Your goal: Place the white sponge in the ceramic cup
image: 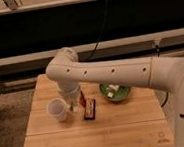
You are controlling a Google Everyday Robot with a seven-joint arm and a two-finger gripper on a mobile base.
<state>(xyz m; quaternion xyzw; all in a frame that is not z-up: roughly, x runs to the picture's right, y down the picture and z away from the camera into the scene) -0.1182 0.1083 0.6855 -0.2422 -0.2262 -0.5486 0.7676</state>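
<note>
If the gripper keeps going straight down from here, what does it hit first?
Probably the table just right of the cup. The gripper points down beside the cup's rim, left of the dark block. Depth is unclear, so it might clip the rim.

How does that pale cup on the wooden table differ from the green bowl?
The ceramic cup is pale and tall; the green bowl is green, low and wide. The cup stands near the table's left side, right beside the gripper; the bowl sits toward the right, apart from it. The bowl holds something pale; the cup's contents can't be made out. Both stand upright.
</note>
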